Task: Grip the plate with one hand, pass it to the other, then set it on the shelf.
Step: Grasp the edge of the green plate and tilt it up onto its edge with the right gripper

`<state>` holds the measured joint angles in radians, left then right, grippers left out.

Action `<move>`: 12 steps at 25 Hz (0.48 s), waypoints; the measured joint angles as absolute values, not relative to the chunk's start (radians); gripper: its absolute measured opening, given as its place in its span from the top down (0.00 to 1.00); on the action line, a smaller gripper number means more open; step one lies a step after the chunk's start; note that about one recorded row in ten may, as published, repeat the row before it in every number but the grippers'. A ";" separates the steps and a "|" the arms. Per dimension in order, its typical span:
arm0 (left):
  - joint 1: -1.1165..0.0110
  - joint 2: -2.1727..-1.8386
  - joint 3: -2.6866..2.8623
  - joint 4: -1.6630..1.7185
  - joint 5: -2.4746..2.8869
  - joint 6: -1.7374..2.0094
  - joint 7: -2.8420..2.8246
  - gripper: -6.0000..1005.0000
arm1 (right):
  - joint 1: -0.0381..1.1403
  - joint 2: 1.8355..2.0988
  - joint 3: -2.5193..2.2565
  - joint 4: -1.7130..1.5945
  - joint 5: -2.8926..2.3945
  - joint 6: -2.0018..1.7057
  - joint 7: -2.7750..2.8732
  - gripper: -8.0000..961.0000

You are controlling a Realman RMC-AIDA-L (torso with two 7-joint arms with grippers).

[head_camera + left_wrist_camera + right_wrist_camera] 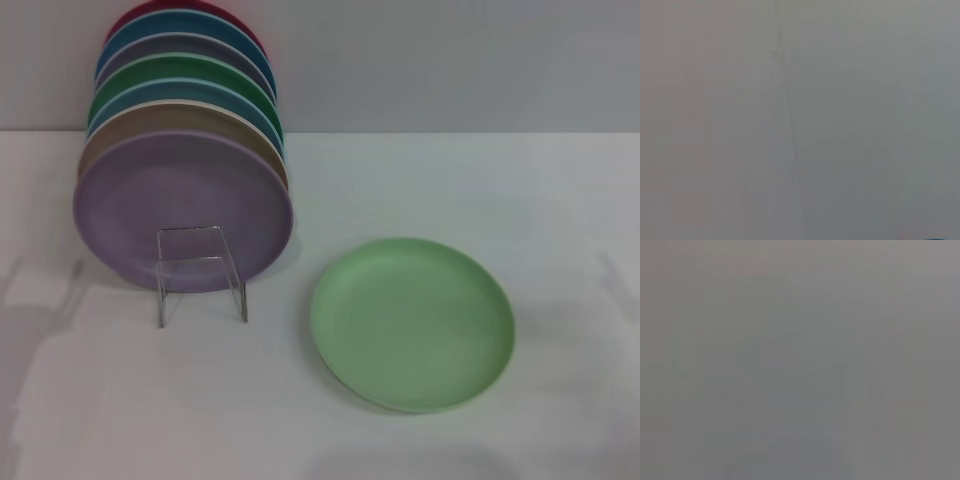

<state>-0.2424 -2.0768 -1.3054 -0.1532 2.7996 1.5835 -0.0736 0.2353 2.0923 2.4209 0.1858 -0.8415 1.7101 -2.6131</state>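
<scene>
The pale mint-green plate (412, 322) lies flat on the white table, right of centre in the head view. To its left stands the shelf (200, 272), a low rack of thin silvery metal wire with a small square front loop. Several plates stand on edge in it, a lilac plate (180, 205) at the front. Neither gripper shows in the head view. Both wrist views hold only a plain grey surface, with no fingers and no plate.
Behind the lilac plate stand a tan plate (120, 130), teal, darker green (195, 72), blue and red ones. The white table (150, 400) ends at a grey wall (450, 60) behind the rack.
</scene>
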 joint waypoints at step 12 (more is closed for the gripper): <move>-0.251 -2.076 -1.304 -0.153 2.800 1.583 -0.074 0.22 | 0.270 2.084 2.304 0.440 -0.869 1.547 -2.400 0.15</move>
